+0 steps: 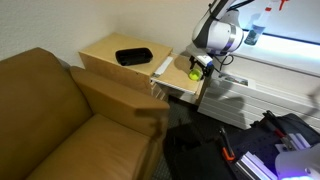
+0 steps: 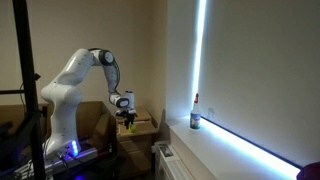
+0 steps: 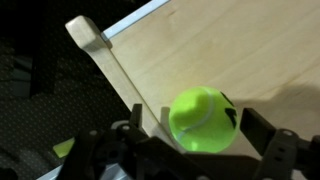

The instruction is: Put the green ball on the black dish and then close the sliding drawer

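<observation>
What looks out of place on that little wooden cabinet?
The sliding drawer stands pulled out, and the green ball sits inside it rather than on the black dish on the cabinet top. Nothing looks spilled or damaged.

Small wooden side cabinet (image 1: pixel 105 50): shallow black rectangular dish (image 1: pixel 133 57) on its top. Light wooden sliding drawer (image 1: pixel 178 82), pulled out at one side: yellow-green ball (image 1: pixel 194 72) inside, between the spread fingers of the Robotiq gripper (image 1: pixel 200 66). Brown upholstered sofa (image 1: pixel 50 110) at the cabinet's opposite side.
</observation>
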Available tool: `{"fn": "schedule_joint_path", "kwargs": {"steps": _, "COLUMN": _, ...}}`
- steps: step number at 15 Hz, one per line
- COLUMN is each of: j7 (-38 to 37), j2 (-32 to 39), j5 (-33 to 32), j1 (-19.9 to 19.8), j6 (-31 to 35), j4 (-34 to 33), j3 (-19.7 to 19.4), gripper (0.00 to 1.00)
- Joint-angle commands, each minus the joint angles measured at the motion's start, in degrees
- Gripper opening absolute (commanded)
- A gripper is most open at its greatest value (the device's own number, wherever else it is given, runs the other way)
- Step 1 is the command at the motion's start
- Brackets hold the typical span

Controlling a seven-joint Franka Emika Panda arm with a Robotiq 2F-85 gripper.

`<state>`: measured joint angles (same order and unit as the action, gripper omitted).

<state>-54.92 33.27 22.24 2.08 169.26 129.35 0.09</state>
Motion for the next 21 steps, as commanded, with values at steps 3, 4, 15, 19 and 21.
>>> {"fn": "schedule_joint_path", "kwargs": {"steps": 3, "j7": -6.5, "j2": 1.5, "j5": -2.0, "j1": 8.5, "j6": 0.3, "j4": -0.1, "j3": -8.6, "gripper": 1.0}}
{"fn": "schedule_joint_path", "kwargs": {"steps": 4, "j7": -7.2, "j2": 1.9, "j5": -2.1, "j1": 8.9, "j6": -0.5, "j4": -0.5, "j3": -9.1, "gripper": 1.0}}
{"fn": "schedule_joint_path", "kwargs": {"steps": 15, "j7": -8.6, "j2": 2.2, "j5": -1.4, "j1": 6.3, "j6": -2.2, "j4": -1.2, "j3": -7.8, "gripper": 0.75}}
{"fn": "schedule_joint_path", "kwargs": {"steps": 19, "j7": -7.4, "j2": 2.3, "j5": 0.0, "j1": 2.4, "j6": -3.0, "j4": -1.6, "j3": -5.4, "gripper": 0.53}}
{"fn": "schedule_joint_path", "kwargs": {"steps": 21, "j7": -7.5, "j2": 2.3, "j5": 0.4, "j1": 1.0, "j6": -3.0, "j4": -1.8, "j3": -4.9, "gripper": 0.42}}
